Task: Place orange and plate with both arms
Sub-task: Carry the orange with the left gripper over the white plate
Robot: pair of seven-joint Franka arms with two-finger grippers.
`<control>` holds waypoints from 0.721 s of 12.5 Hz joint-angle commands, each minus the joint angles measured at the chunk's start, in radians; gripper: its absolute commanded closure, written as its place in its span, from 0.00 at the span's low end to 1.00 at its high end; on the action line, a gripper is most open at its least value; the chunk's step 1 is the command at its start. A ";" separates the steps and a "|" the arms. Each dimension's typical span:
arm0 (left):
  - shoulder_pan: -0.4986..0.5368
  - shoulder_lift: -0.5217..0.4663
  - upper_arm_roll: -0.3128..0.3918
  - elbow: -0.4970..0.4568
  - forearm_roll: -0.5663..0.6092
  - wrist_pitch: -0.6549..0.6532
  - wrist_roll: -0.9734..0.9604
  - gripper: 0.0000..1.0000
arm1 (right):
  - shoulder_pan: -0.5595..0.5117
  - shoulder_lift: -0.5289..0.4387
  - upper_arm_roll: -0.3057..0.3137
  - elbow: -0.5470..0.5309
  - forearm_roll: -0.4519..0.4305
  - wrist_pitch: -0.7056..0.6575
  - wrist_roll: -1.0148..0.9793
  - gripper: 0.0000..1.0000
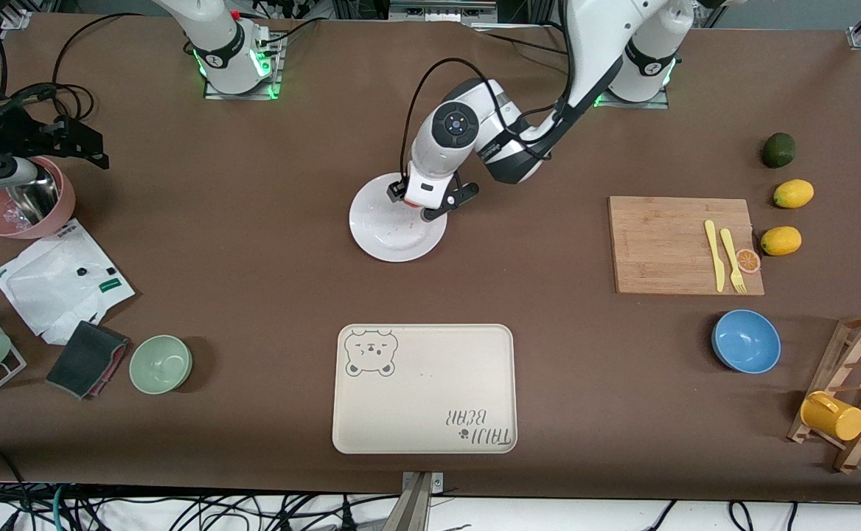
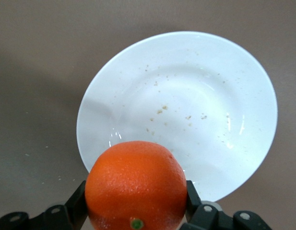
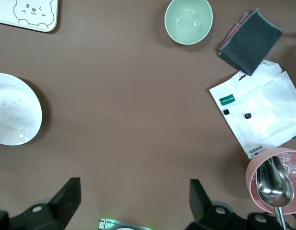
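The left gripper [image 2: 136,211] is clamping the orange [image 2: 136,184] over the plate [image 2: 210,96], while the right gripper [image 3: 133,201] is waiting, fingers apart.

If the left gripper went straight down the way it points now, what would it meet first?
Most likely the plate. The left gripper, shut on the orange, points down over the plate's rim, so the orange would touch first, near the edge. Exact height above it is unclear.
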 commanded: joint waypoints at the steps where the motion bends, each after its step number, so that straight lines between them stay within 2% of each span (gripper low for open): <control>1: -0.136 0.050 0.109 0.039 -0.005 0.062 -0.022 0.60 | -0.002 -0.015 -0.001 -0.016 0.011 0.012 -0.016 0.00; 2: -0.187 0.064 0.155 0.041 -0.007 0.100 -0.022 0.60 | -0.002 -0.012 -0.001 -0.016 0.011 0.012 -0.016 0.00; 3: -0.211 0.066 0.183 0.041 -0.007 0.108 -0.022 0.55 | -0.002 -0.010 -0.001 -0.016 0.011 0.012 -0.016 0.00; 4: -0.213 0.064 0.185 0.039 -0.004 0.108 -0.020 0.40 | -0.002 -0.009 -0.001 -0.018 0.011 0.012 -0.018 0.00; 5: -0.212 0.063 0.186 0.041 -0.005 0.108 -0.020 0.00 | -0.002 -0.007 -0.001 -0.016 0.010 0.012 -0.018 0.00; 9: -0.184 0.035 0.186 0.039 -0.002 0.104 -0.007 0.00 | -0.002 -0.006 -0.001 -0.016 0.010 0.012 -0.016 0.00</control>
